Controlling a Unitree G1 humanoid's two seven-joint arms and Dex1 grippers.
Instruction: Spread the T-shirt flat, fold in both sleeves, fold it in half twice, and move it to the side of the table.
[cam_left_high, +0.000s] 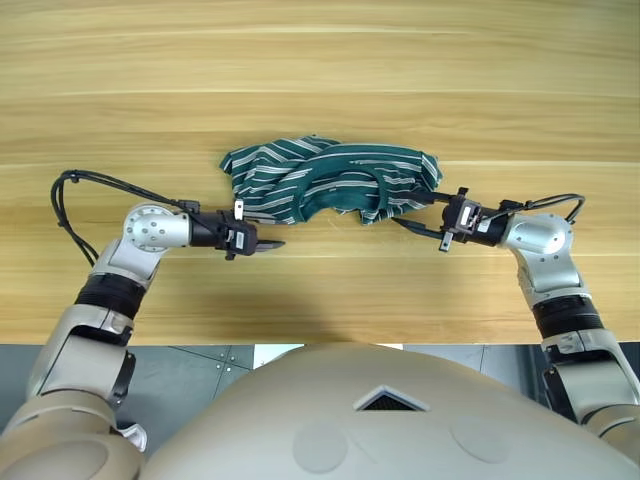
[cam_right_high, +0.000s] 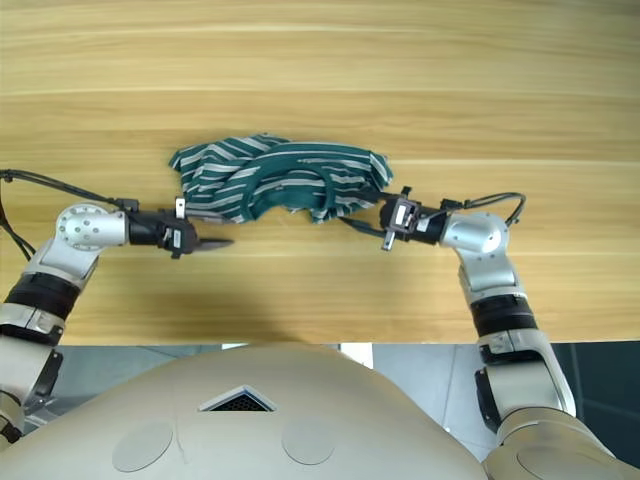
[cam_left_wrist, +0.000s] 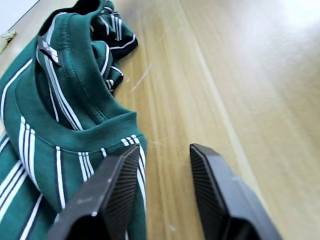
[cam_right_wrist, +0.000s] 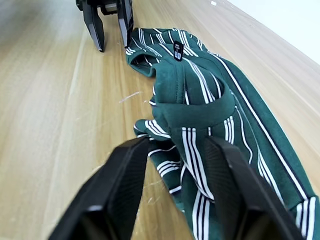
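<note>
The T-shirt (cam_left_high: 330, 180), dark green with thin white stripes, lies crumpled in a low heap on the wooden surface (cam_left_high: 320, 60), between the two hands. It is bunched and twisted over itself, so neither sleeve can be picked out and its outline is lost in the folds. The plain green neckband (cam_right_wrist: 195, 107) loops up out of the bunch, with a small dark label (cam_right_wrist: 178, 51) sewn close to it.

The right hand (cam_left_high: 410, 226) sits at the end of the heap nearest to it, its fingertips right at the cloth. In the right wrist view its two black fingers (cam_right_wrist: 125, 175) stand apart, and a striped fold of the shirt shows in the gap just past their tips. Whether the fingers touch the fabric cannot be told. The shirt runs out of that picture on one side.

The left hand (cam_left_high: 268, 244) lies low over the surface beside the heap's near edge, pointing towards the right hand. Its fingers are also apart, with bare wood between them. In the left wrist view one finger overlaps the striped hem, but contact is unclear. From the head views its fingers look like two separate points, so the gap can be seen there too.
</note>
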